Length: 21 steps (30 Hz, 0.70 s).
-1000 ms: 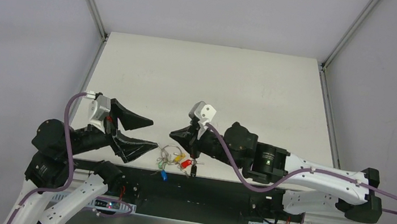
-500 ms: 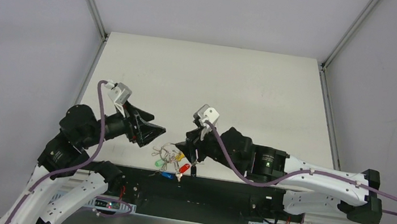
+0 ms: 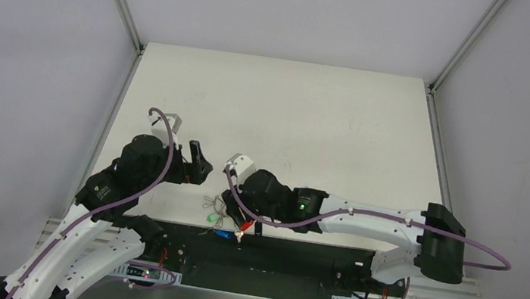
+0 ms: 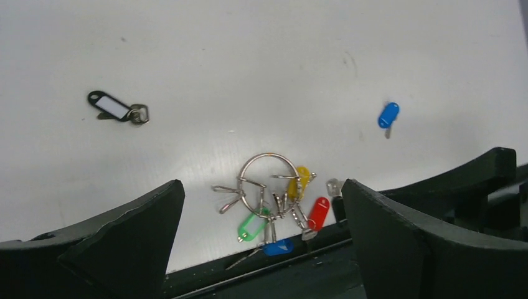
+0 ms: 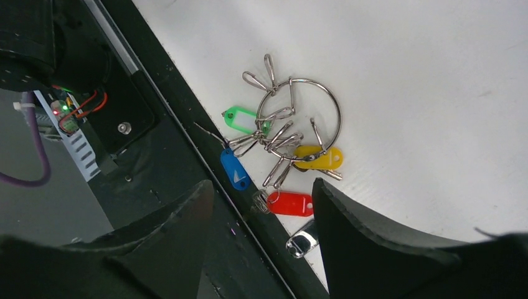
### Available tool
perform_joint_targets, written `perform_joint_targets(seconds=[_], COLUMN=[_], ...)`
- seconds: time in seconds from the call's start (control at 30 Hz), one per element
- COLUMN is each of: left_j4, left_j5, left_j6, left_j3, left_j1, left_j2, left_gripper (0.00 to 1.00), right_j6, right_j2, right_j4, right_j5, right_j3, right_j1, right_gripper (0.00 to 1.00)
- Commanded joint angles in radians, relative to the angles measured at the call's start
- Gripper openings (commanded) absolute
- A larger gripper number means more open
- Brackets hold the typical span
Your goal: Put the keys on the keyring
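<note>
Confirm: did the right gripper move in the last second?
Yes. In the top view the right gripper has shifted closer to the table's near edge, and is now over the keyring.

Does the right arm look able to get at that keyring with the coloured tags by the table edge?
Probably yes. The right tool hangs open just over the keyring, with nothing between them. The keyring does lie right at the table's near edge, which may make it awkward.
</note>
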Motion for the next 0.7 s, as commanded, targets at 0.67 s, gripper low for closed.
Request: perform_joint_targets(seconds=[0.67], left_j4=[-0.21], left_j5=[-0.357], left_j6=[-0.076], left_j3=[0.016], left_j1=[0.054], left_j2=[0.003], left_gripper=[0.99], right_j6=[-0.528], right_j2=[0.391], right_j4=[0.363], right_j5=[-0.579], right_j3=[0.112], right_j1=[-0.159], right_gripper=[0.57])
